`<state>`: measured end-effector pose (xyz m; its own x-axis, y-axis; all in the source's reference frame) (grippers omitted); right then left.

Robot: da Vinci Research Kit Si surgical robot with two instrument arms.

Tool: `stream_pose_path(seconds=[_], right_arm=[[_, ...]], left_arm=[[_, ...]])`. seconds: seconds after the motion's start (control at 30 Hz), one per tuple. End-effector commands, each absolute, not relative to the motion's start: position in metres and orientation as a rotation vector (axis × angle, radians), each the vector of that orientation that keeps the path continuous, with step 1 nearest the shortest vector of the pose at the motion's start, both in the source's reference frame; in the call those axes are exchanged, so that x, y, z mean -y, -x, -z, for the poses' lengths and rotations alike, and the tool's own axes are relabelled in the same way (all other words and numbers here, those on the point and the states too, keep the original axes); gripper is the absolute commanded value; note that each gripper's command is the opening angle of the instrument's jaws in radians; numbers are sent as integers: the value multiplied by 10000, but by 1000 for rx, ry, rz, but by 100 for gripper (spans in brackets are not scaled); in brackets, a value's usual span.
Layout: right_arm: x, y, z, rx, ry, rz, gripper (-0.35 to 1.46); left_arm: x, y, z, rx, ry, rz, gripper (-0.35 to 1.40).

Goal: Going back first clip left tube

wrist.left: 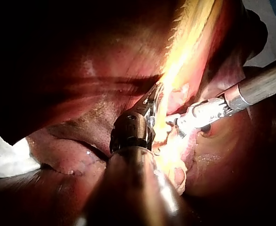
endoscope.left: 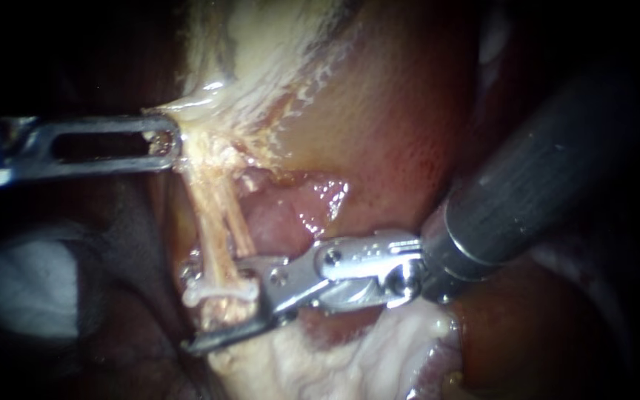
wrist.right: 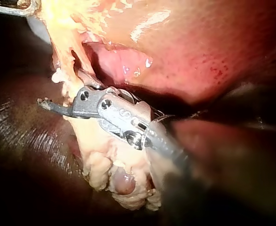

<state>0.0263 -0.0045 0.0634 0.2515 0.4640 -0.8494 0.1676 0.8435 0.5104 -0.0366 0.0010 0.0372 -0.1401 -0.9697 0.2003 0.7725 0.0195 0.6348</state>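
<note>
The left instrument (endoscope.left: 170,141) comes in level from nine o'clock, its tip lying toward ten o'clock from the middle. The right instrument (endoscope.left: 221,315) slants down from two o'clock, wrist bent, its jaws standing apart and pointing toward eight o'clock, low near seven o'clock.

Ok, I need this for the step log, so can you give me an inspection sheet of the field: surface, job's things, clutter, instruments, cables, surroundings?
Surface: liver, red-brown and wet, with pale tissue above it.
Job's things: white clip lying across the tube near its lower end.
Clutter: nothing seen.
Instruments: left instrument shut on the pale tissue by the tube's upper end; right instrument open, its jaws apart around the clipped tube.
Cables: nothing seen.
Surroundings: a dim white cloth-like patch beside the field; the rest is dark.
</note>
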Motion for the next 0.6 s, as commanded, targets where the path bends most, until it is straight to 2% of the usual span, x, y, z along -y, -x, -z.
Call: stream_pose_path(seconds=[0.03,0.27,0.6], right_arm=[[44,-263,-635,-1325,-570,-217,60],[45,-249,-631,-1332,-568,-210,60],[46,-171,-616,-1344,-587,-172,60]], left_arm=[[-10,366,-372,734,-350,1560,-35],[-9,366,-371,733,-349,1561,-35],[-9,364,-370,734,-350,1560,-35]])
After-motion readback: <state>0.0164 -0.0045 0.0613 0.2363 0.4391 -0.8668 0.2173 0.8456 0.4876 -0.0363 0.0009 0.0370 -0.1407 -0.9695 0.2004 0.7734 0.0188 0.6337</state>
